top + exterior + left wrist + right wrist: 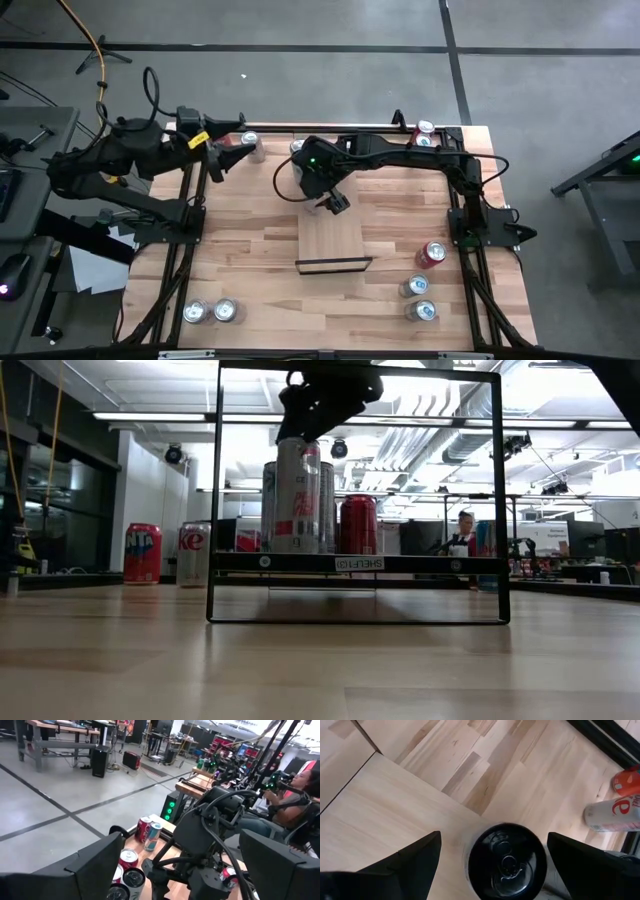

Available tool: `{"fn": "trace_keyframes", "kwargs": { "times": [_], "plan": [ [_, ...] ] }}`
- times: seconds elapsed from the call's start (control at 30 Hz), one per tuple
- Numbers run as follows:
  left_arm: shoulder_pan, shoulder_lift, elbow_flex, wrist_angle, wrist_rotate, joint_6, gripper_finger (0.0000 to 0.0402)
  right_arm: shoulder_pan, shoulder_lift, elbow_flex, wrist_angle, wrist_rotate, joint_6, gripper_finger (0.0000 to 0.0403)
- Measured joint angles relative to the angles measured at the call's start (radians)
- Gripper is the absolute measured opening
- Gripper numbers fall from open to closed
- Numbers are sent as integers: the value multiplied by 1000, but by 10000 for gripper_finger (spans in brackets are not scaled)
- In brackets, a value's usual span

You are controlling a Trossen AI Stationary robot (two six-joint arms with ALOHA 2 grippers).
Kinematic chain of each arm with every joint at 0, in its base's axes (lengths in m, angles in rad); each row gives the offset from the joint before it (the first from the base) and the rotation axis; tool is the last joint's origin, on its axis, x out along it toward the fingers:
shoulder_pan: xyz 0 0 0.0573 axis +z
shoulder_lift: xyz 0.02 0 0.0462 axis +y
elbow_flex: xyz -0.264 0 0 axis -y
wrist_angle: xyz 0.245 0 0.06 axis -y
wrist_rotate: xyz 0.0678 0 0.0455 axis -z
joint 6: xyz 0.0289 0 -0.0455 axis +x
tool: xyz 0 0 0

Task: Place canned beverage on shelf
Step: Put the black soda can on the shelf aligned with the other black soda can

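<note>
Room: concrete floor (pixel 330 25) is surrounding the table; workshop benches and a seated person (pixel 295 795) are showing beyond it.
Table: butcher-block tabletop (pixel 260 270) is carrying the shelf and loose cans.
Shelf: pale board (pixel 333 240) is sitting mid-table with black rails at its short ends; from table height it is reading as a black frame (pixel 355 564) with a raised board.
Can: black-topped silver can (pixel 507 861) is standing upright on the shelf board, toward its far end (pixel 297 495).
Right gripper: right gripper (pixel 492 865) is hovering directly over the can, fingers spread wide on either side of the lid, not clamping it; whether the pads are touching its sides, cannot tell.
Left gripper: left gripper (pixel 222 156) is waiting at the far left edge of the table, fingers wide apart, holding nothing.
Other cans: red can (pixel 432 254) and two silver ones (pixel 418 298) are sitting near the right side; two more (pixel 210 312) are at the near left corner.
</note>
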Motion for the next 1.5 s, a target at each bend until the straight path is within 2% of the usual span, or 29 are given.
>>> {"fn": "trace_keyframes", "kwargs": {
  "times": [0.13, 0.67, 0.77, 0.9, 1.03, 1.33, 1.5],
  "plan": [
    [0, -1, 0, -2, 0, 0, 353, -4, 0, 0, 1, 53, 2, 350],
    [0, 0, 0, -7, 0, 10, 353, -17, 36, -2, -38, 54, 105, 349],
    [0, 0, 0, -9, -1, 10, 353, -16, 44, -2, -32, 54, 147, 336],
    [0, 0, 0, -17, -1, 9, 353, -16, 44, -2, -27, 55, 214, 293],
    [0, 0, 0, -22, -1, 10, 353, -16, 43, -2, -33, 59, 309, 239],
    [0, 0, 0, -21, -4, 52, 353, -11, 17, -2, -133, 67, 649, 240],
    [0, 0, 0, -21, -6, 66, 353, 14, 3, -2, -202, 190, 839, 240]
  ]
}}
